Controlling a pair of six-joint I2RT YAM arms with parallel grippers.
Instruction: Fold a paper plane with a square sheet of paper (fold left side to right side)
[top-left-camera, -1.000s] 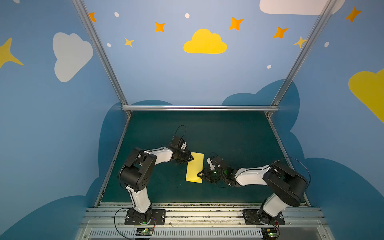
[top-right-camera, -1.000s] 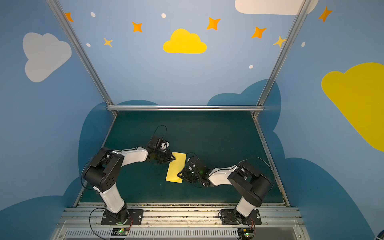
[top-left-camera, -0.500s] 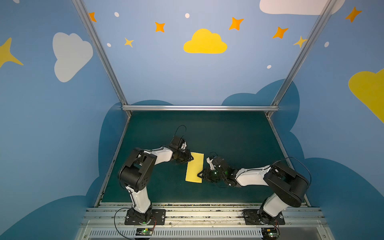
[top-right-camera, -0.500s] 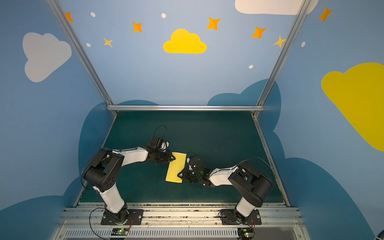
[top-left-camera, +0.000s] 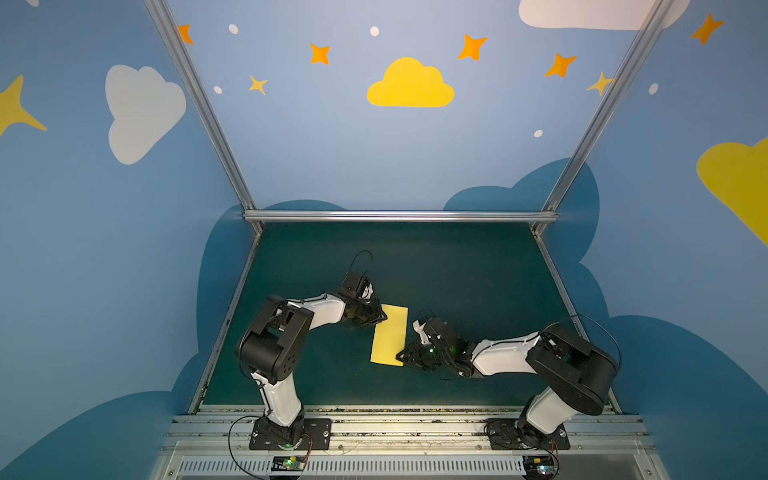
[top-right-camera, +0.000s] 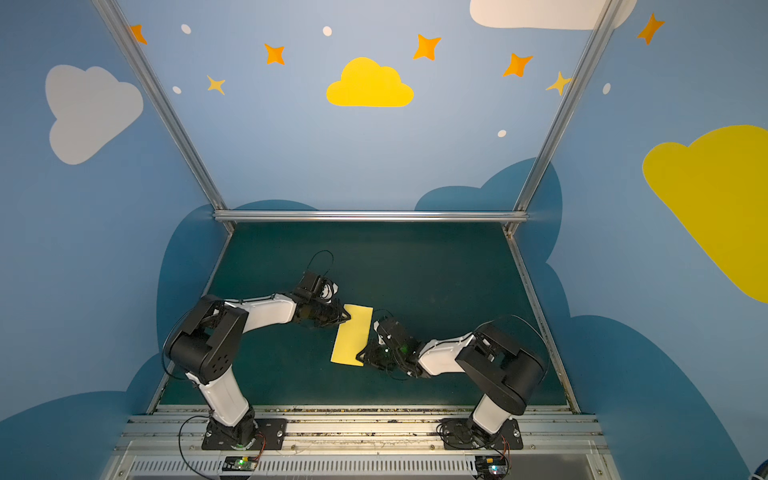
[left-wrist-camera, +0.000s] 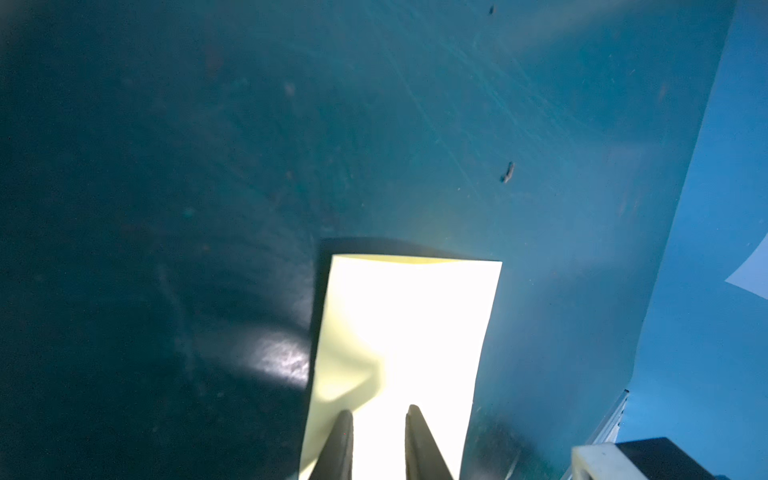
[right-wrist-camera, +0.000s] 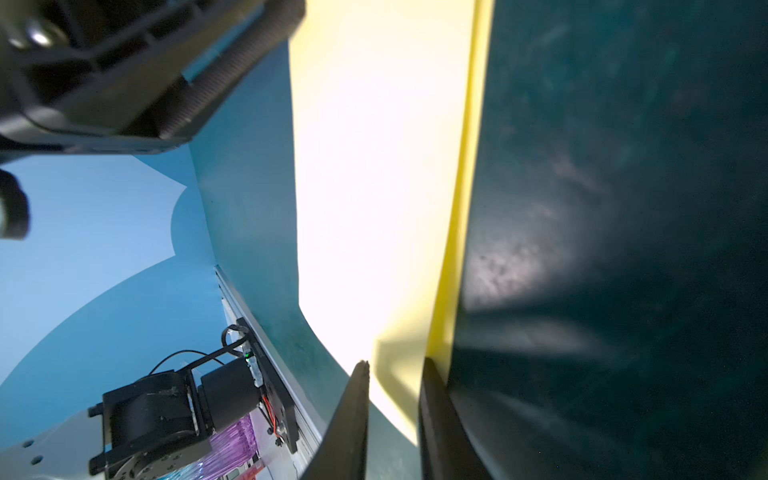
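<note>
My fingers are matt black, plastic by the look. The square sheet of paper under them is thin, smooth and pale yellow, glaring white where light strikes. The table mat is dark green, scuffed, with a dull sheen. My arms wear glossy white plastic shells; the frame rail is brushed metal

Blue walls painted with clouds and orange stars enclose a dark green counter framed by aluminium rails.

The pale yellow square sheet of paper, apparently folded double, forms a narrow rectangle.
</note>
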